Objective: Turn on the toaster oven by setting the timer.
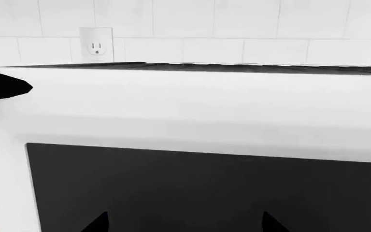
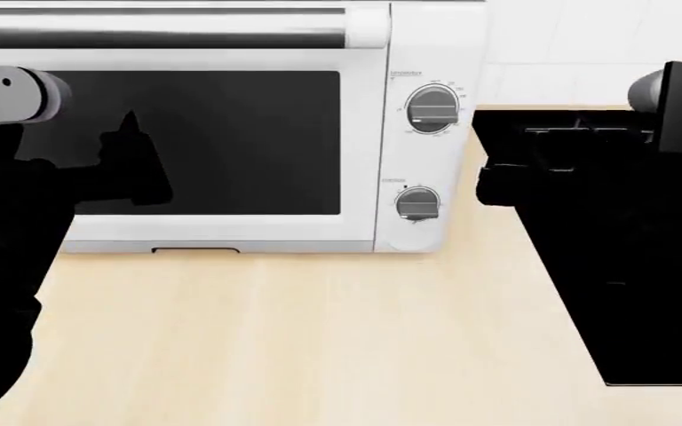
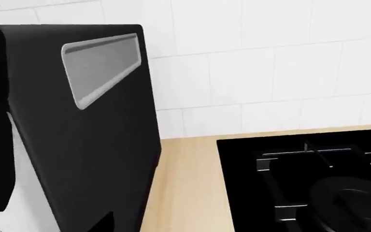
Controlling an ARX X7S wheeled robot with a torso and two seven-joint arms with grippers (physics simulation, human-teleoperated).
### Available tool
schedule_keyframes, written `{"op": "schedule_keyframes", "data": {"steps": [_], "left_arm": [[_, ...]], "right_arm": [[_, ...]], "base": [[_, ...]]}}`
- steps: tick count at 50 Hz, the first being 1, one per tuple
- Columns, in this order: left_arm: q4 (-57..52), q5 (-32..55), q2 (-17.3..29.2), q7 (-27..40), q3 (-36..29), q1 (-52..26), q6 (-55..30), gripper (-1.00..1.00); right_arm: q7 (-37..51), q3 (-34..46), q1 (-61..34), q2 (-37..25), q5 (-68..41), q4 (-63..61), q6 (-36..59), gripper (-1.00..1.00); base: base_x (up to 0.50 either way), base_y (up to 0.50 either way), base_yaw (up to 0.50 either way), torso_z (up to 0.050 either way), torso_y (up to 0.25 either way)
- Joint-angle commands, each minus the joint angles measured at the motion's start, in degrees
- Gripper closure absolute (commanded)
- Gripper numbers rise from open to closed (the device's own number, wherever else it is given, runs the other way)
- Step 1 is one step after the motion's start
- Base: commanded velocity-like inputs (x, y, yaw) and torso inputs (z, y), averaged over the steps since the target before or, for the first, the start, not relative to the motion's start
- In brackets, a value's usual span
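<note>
Currently the right gripper [image 2: 483,169], jaw state unclear, hovers beside the toaster oven [image 2: 365,235]; its lower knob [image 2: 418,204] needs a square, centred grasp.

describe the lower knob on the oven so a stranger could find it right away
Find the large white boxy toaster oven with a dark glass door on the pale wooden counter. On its right-hand panel, two round grey knobs stack vertically. The lower knob is the smaller one, below the larger upper knob.

Glossy white toaster oven [image 2: 365,133], dark glass door [image 2: 234,142], pale wood counter [image 2: 317,337]
</note>
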State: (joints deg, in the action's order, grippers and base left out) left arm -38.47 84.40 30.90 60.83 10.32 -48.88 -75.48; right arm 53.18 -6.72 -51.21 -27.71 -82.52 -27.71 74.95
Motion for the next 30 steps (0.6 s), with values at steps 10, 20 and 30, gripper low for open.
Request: {"op": "schedule_keyframes", "data": {"steps": [10,20,30], "left_arm": [[0.17,0.32,0.49,0.43,-0.6,-0.07,1.26,-1.0],[0.29,0.94,0.85,0.94,-0.94,-0.38,1.63,-1.0],[0.49,0.87,0.86,1.01,-1.76,-0.71,1.99,-1.0]], "right_arm": [[-0.53,15.47,-16.57,-8.84,-7.81,-6.25,14.12,-1.0],[-15.06,30.52,-23.15,-15.46,2.54,-14.69,13.31,-1.0],[-27.03,43.95,-25.67,-20.64,15.62,-20.83,9.58,-1.0]], "base": [[0.0,0.0,0.0,0.0,0.0],[0.0,0.0,0.0,0.0,0.0],[0.0,0.0,0.0,0.0,0.0]]}}
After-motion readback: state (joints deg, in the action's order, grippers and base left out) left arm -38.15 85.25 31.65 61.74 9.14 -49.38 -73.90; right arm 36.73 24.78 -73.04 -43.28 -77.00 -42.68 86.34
